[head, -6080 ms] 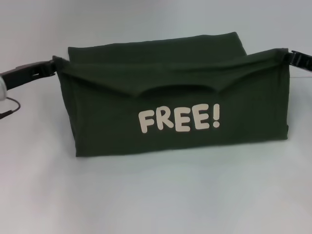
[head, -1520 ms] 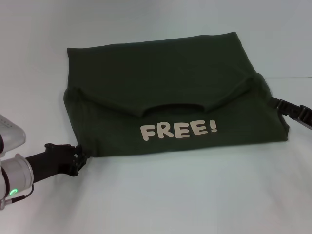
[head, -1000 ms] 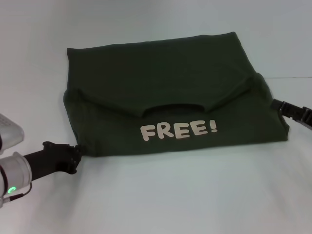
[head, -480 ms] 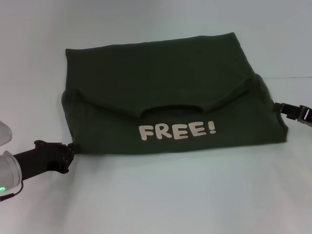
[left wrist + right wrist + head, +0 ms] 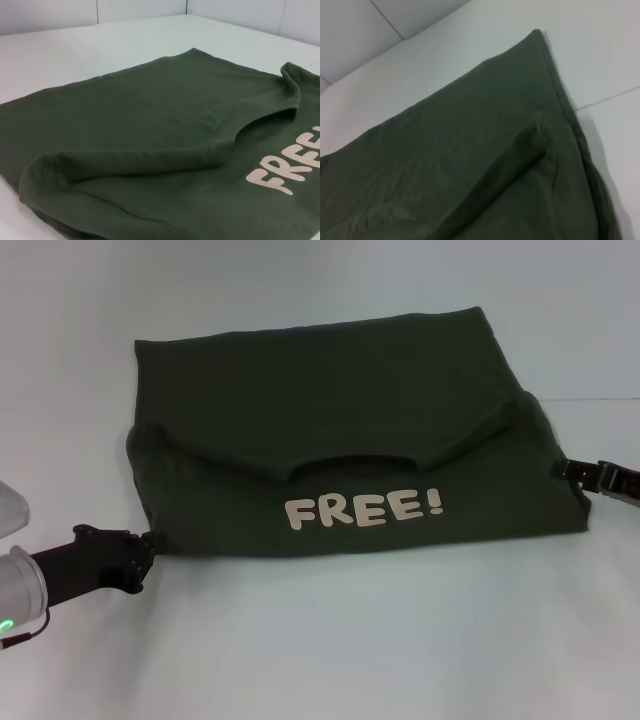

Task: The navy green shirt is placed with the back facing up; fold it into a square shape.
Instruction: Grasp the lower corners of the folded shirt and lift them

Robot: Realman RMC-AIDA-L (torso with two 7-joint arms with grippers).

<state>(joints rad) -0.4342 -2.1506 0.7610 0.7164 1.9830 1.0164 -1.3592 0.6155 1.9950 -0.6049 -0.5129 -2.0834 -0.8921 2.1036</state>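
The navy green shirt (image 5: 340, 430) lies on the white bench (image 5: 330, 640), folded into a broad rectangle; its near layer is doubled over, with the neckline curve and cream lettering (image 5: 365, 508) "FREE!" facing up. The left pincer (image 5: 143, 545) sits low at the shirt's near left corner, touching the fabric edge. The right pincer (image 5: 572, 470) sits at the right edge. For both pincers, one cannot tell whether they are apart or together.
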